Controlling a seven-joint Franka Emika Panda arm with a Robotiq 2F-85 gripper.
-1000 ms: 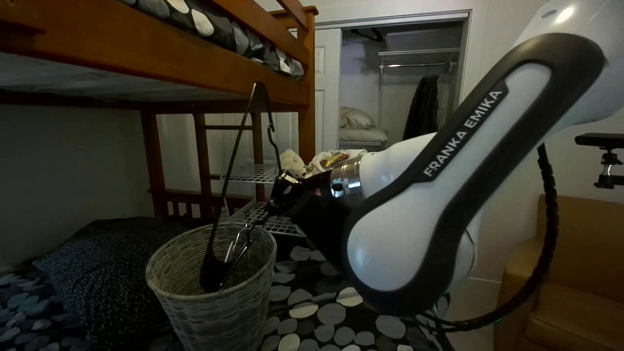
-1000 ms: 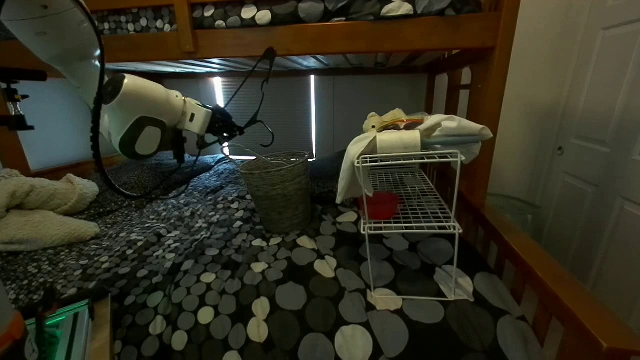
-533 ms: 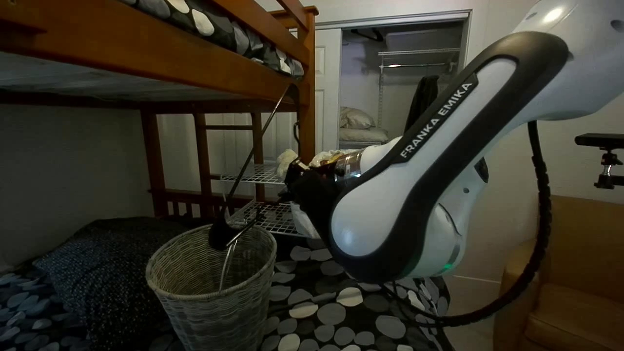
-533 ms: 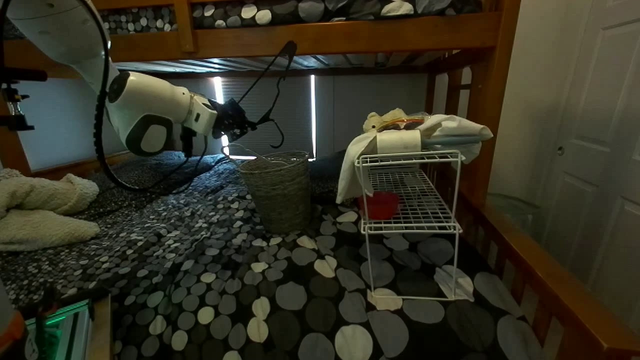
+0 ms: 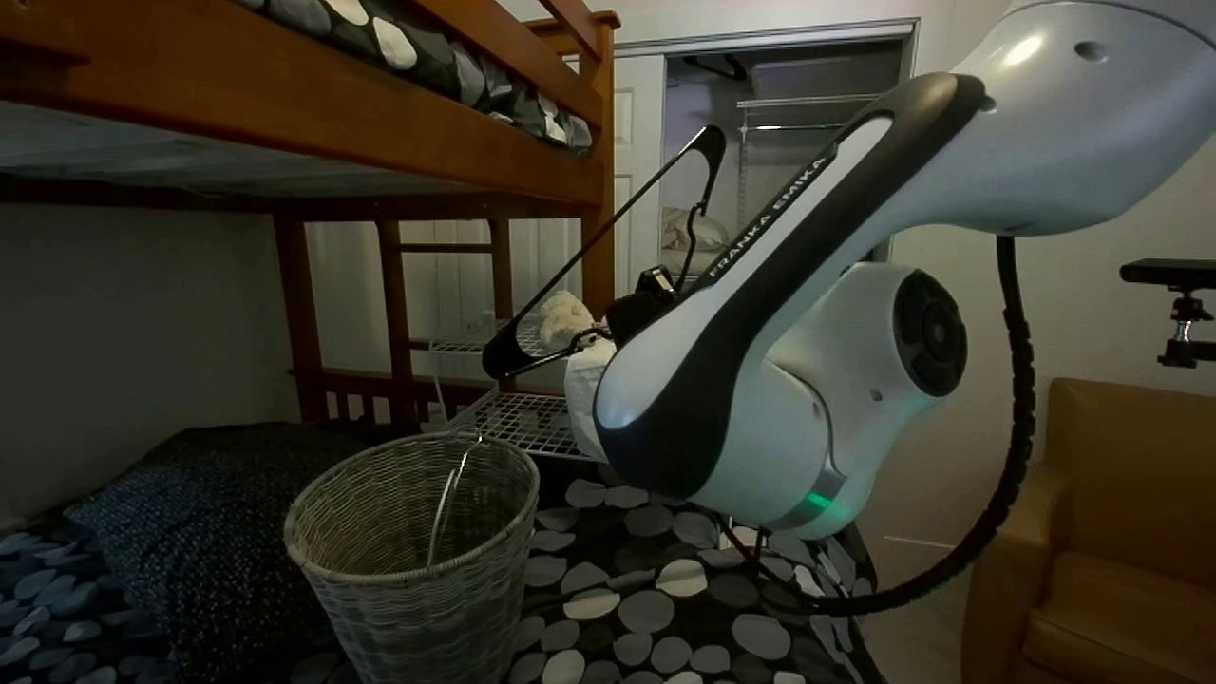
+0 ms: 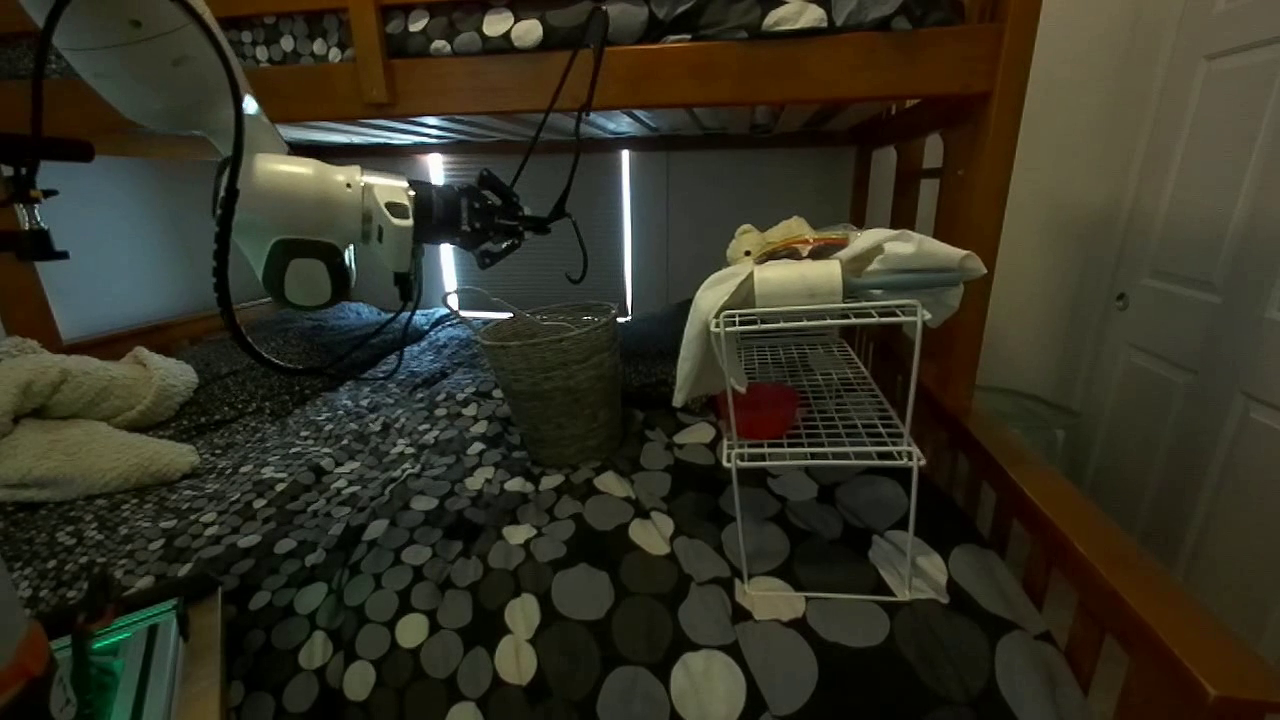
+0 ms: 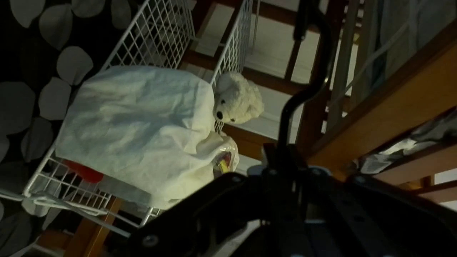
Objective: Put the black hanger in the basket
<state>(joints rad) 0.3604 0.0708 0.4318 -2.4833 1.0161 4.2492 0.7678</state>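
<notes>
On the lower bunk (image 6: 580,590) stands the basket (image 5: 427,617), upright. In an exterior view the black hanger (image 5: 505,356) hangs above and right of it, apart, long axis slanting, low end leftmost. The gripper (image 7: 284,153) has it pinched; I judge a leftward shift must precede lowering. In the basket shows a thin curved strip (image 5: 438,522), handle or contents I cannot tell.

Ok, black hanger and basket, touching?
Apart. An exterior view shows it: the lowest corner of the black hanger is clear above the basket, with part of the white wire rack visible in the gap between them.
</notes>
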